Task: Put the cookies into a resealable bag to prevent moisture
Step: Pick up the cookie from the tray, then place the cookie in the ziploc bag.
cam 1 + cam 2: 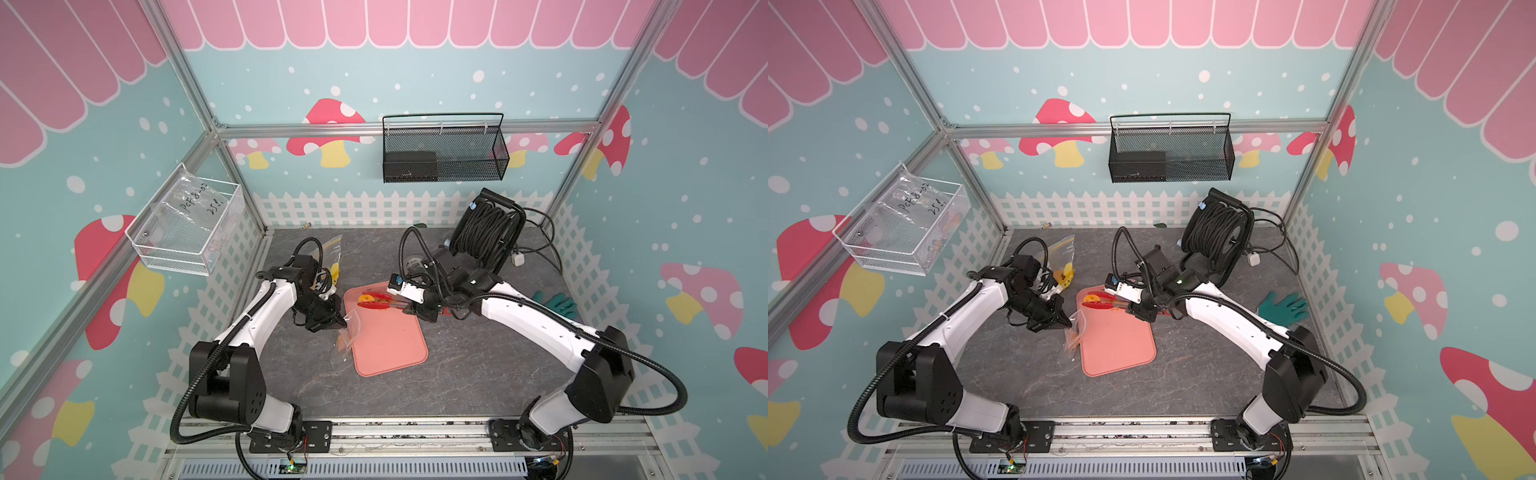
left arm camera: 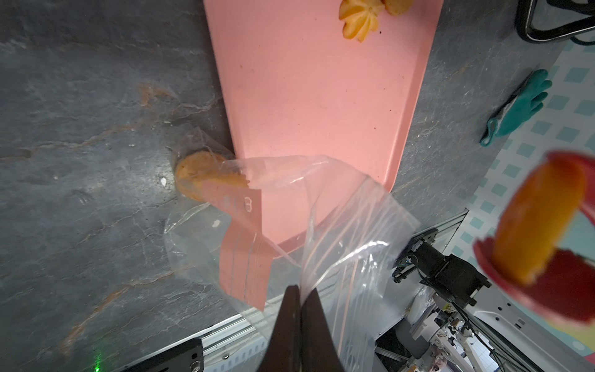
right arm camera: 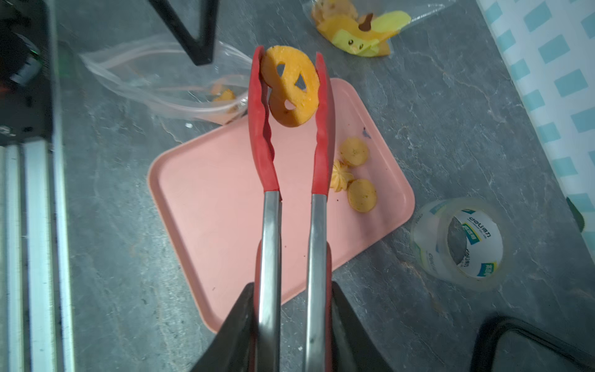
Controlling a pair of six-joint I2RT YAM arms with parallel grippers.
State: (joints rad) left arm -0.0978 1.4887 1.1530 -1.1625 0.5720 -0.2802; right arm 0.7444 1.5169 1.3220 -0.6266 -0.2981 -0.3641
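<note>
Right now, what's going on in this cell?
The left hand pinches the rim of the bag, holding it open at the edge of the tray. The right hand squeezes tongs that grip a cookie, lifted but not yet at the bag. At least one bagged cookie is inside; three loose cookies remain on the tray.

Grey stone-look tabletop (image 3: pixel 450 96): matt, veined, slightly rough. Pink rectangular plastic tray (image 3: pixel 209 193): smooth, dull satin, a few dark specks. Clear plastic resealable bag (image 2: pixel 354 225): thin film, glossy, creased. Long tongs (image 3: pixel 269 241): brushed bare-metal arms, red rubbery matt tips. Round golden-orange cookie (image 3: pixel 291 93) between the tips: dry, grainy, matt crumb. Teal rubber-coated glove (image 2: pixel 518 106): smooth. Clear tape roll (image 3: pixel 431 238): shiny.
</note>
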